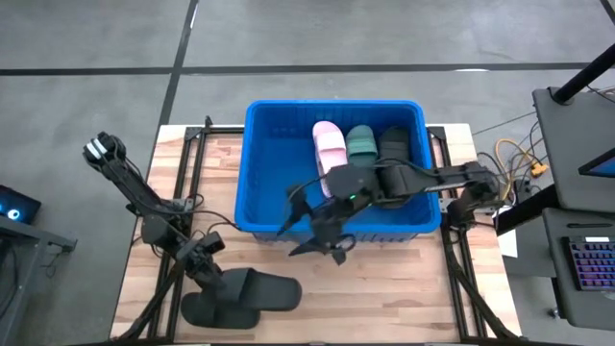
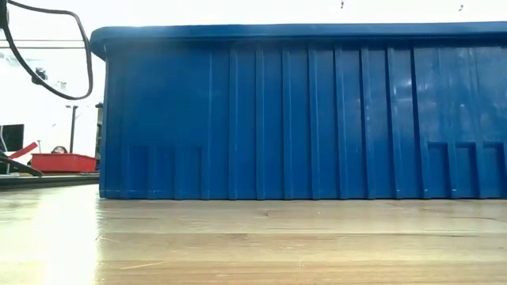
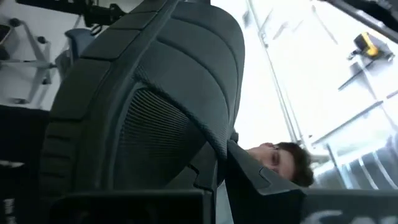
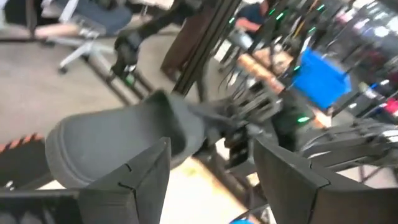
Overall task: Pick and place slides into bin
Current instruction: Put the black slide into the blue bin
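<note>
The blue bin (image 1: 259, 125) (image 2: 301, 111) stands at the table's middle. A pink slide (image 1: 330, 146), a green slide (image 1: 361, 142) and a black slide (image 1: 394, 144) lie inside it. Two more black slides are at the near left. One (image 1: 261, 290) (image 3: 155, 93) (image 4: 112, 143) is in my shut left gripper (image 1: 213, 272); the other (image 1: 211, 310) lies on the table beside it. My right gripper (image 1: 306, 235) (image 4: 211, 180) hangs open over the bin's near wall, pointing toward the near left, with nothing between its fingers. My left gripper is shut on the black slide's end (image 1: 233, 283) that points to the table's left, coming at it from the left and far side. The slide itself fills about the left half of the wrist view. I cannot tell whether the slide is lifted clear.
Bare wood shows at the near right of the table (image 1: 384, 298). Cables and a keyboard (image 1: 586, 264) lie beyond the table's right edge. A red tray (image 2: 63, 162) stands off the far left. A person's head (image 3: 286, 162) shows in the room behind.
</note>
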You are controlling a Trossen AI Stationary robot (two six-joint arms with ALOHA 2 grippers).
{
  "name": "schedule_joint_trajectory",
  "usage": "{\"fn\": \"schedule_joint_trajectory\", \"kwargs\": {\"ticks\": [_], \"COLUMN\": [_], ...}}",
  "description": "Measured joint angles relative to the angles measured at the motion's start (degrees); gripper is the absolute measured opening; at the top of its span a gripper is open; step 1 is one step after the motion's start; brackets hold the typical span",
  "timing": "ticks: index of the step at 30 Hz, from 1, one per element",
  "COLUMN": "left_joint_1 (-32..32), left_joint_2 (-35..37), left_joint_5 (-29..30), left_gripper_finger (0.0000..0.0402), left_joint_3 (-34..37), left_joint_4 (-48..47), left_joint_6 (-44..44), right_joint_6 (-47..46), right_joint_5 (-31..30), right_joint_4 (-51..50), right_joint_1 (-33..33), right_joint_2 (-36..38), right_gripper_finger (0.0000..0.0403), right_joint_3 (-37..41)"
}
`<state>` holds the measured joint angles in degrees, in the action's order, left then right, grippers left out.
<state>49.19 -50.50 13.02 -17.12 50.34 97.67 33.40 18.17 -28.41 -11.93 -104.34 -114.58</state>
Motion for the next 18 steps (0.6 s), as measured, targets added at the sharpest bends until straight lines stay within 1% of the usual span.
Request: {"fn": "schedule_joint_trajectory", "kwargs": {"ticks": [2,6,12,15,18], "left_joint_1": [0.0,-0.1,-0.1,-0.1,-0.1], "left_joint_2": [-0.6,-2.0,-3.9,-4.4,-4.6], "left_joint_5": [0.4,0.5,0.6,0.8,0.9], "left_gripper_finger": [0.0000,0.0000,0.0000,0.0000,0.0000], "left_joint_3": [-0.1,-0.3,-0.3,-0.3,-0.3], "left_joint_4": [0.7,0.7,0.8,2.5,6.6], "left_joint_6": [1.2,4.0,3.8,1.2,-5.0], "right_joint_6": [0.1,-1.7,-1.8,-1.8,-1.9], "right_joint_5": [0.0,0.0,0.2,0.2,0.2], "right_joint_4": [-3.5,-6.7,-11.5,-14.3,-14.4], "right_joint_1": [-0.5,-1.2,-2.4,-2.6,-2.5], "right_joint_2": [-2.7,-7.1,-12.0,-13.5,-12.8], "right_gripper_finger": [0.0219,0.0219,0.0219,0.0219,0.0219], "right_joint_3": [-3.2,-9.3,-17.0,-20.1,-20.2]}}
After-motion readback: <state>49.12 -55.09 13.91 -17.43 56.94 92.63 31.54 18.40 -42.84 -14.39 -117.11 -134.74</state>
